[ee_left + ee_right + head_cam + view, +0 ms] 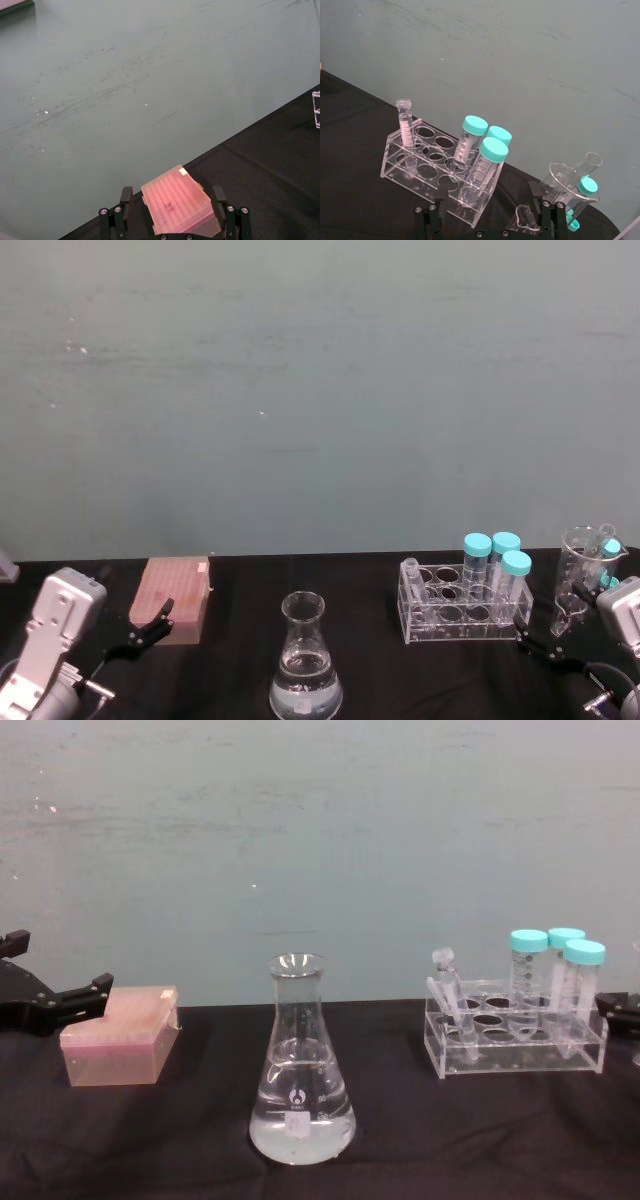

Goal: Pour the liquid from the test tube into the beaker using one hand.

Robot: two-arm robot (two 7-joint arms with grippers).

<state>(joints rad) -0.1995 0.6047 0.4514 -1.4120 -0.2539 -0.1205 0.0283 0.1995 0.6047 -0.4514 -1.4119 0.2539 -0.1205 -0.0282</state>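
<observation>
My right gripper (487, 222) is apart, empty, just beside the clear plastic rack (420, 187). The slim flared-rim clear plastic test tube (406, 125) sits in the hole farthest from it, held near-upright against spills. The wide-based, narrow-necked glass conical beaker (305, 665) stands between the grippers, some clear liquid (300, 1135) inside. My left gripper (150, 628) is apart, idle by the grid-topped pink box (175, 202).

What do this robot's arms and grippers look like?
Both arms end in boxy silver-grey housings: the left arm by the pink box, the right arm by the rack. The left gripper and right gripper are black and two-fingered, with small silver screws at the finger bases. A black cable runs by the right wrist.
</observation>
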